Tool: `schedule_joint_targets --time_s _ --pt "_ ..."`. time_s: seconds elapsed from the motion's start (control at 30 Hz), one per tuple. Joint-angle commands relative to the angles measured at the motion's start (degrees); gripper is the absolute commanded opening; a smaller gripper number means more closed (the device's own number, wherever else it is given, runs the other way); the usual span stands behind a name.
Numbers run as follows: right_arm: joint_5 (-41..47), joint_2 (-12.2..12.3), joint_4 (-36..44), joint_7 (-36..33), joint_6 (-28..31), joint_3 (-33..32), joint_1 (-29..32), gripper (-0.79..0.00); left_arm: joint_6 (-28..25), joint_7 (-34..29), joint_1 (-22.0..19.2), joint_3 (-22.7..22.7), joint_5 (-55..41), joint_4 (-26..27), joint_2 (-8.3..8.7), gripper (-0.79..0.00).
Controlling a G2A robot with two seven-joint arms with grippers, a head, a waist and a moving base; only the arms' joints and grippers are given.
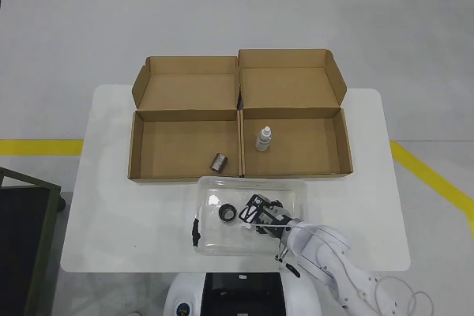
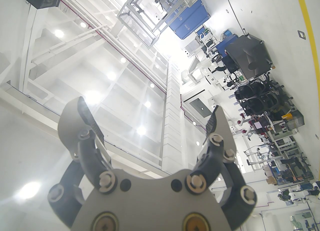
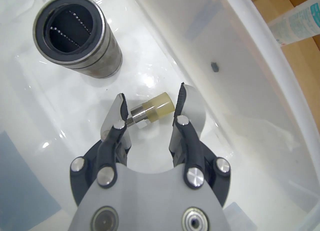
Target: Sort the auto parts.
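My right gripper (image 3: 152,91) (image 1: 253,212) is down inside the clear plastic bin (image 1: 288,186), closing on a small stud (image 3: 150,112) with a yellowish rubber cap and a threaded metal end, lying end to end between the fingers, not yet gripped. A metal linear bearing (image 3: 78,36) (image 1: 227,212) with a black bore stands beside it in the bin. Another metal bearing (image 1: 218,162) lies in the left cardboard box (image 1: 142,150). A small white bottle (image 1: 263,139) stands in the right cardboard box (image 1: 344,150). My left gripper (image 2: 147,114) is open, pointing up at the room's ceiling with nothing between its fingers.
The two open boxes sit side by side at the back of the white table (image 1: 110,221), flaps up behind them. The bin's wall (image 3: 250,16) rises close beside my right gripper. A dark green cart (image 1: 16,245) stands off the table's left.
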State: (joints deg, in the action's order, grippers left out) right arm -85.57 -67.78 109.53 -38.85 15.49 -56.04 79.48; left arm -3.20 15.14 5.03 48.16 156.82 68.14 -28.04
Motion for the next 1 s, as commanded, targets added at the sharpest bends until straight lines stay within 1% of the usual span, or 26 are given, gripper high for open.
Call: schedule_joint_targets --time_s 0.0,0.13,0.17,0.27,0.47,0.57,0.63,0.7,0.97 --pt "0.34 -0.07 0.06 -0.14 -1.17 -0.22 0.33 -0.434 0.0 0.0 0.0 0.0 0.0 0.0 0.0 0.0" --pt "0.54 -0.16 -0.15 -0.43 -1.97 -0.47 0.56 -0.462 0.0 0.0 0.0 0.0 0.0 0.0 0.0 0.0" --pt "0.55 -0.19 -0.18 -0.52 -2.05 -0.47 0.55 -0.483 0.0 0.0 0.0 0.0 0.0 0.0 0.0 0.0" --pt "0.63 -0.3 -0.39 -0.64 -1.8 -0.2 0.35 -0.517 0.0 0.0 0.0 0.0 0.0 0.0 0.0 0.0" --pt "0.28 -0.52 -0.81 -1.01 -0.93 0.38 -0.51 -0.557 0.0 0.0 0.0 0.0 0.0 0.0 0.0 0.0" --pt "0.02 -0.55 -0.88 -1.26 -0.37 0.42 -0.67 -0.634 0.0 0.0 0.0 0.0 0.0 0.0 0.0 0.0" --pt "0.01 -0.56 -0.91 -1.37 -0.1 0.36 -0.66 -0.73 0.0 0.0 0.0 0.0 0.0 0.0 0.0 0.0" --pt "-0.13 -0.56 -0.91 -1.27 0.23 0.32 -0.67 -0.785 0.0 0.0 0.0 0.0 0.0 0.0 0.0 0.0" --pt "-1.83 -0.4 0.41 1.13 2.75 -0.16 -0.83 -0.785 0.0 0.0 0.0 0.0 0.0 0.0 0.0 0.0"
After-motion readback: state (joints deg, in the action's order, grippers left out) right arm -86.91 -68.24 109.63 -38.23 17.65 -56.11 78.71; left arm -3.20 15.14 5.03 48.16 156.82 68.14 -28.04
